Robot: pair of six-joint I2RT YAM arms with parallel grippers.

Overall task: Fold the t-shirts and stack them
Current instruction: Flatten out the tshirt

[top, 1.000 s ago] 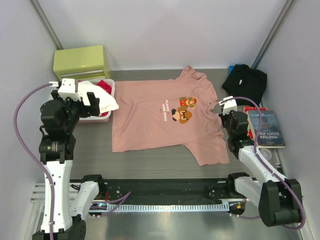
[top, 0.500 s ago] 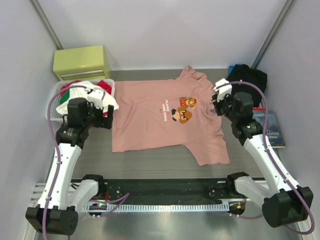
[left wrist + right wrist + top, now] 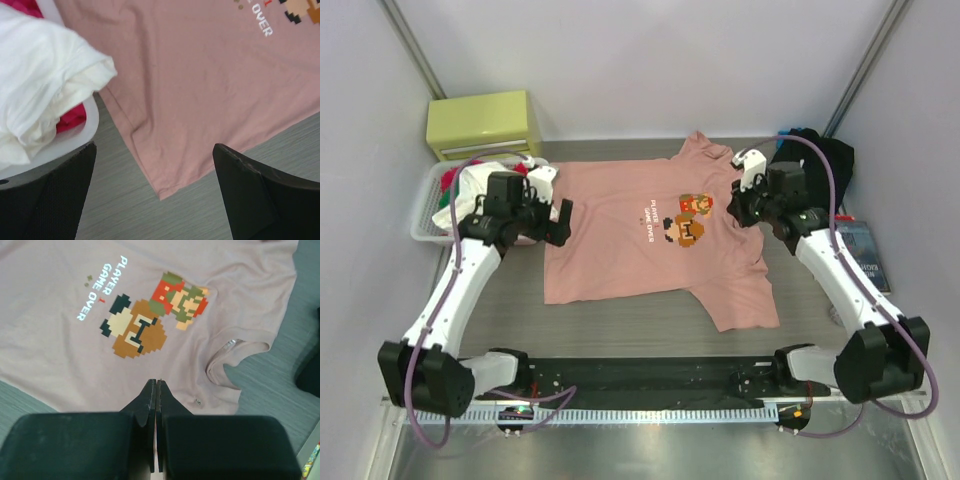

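Left gripper [image 3: 154, 150]: jaws wide apart, empty, over the pink tee's [image 3: 630, 240] left edge, beside the basket [image 3: 425, 225].
Right gripper [image 3: 156, 384]: closed on nothing, above the pink tee's right edge near a sleeve; contact unclear.
Tees: two. The pink one lies flat mid-tabletop; the black one [image 3: 815, 155] is bunched at the far right corner.
Others: one basket of cloths, one green box [image 3: 485, 122], one book [image 3: 868, 255].

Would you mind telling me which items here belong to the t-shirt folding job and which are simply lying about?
Job in hand:
- salmon-pink cloth t-shirt with pixel print, spread flat
- crumpled black cloth t-shirt, far right corner

Lying about:
- yellow-green box
- blue-covered book
- white plastic basket holding white cloth and red cloth
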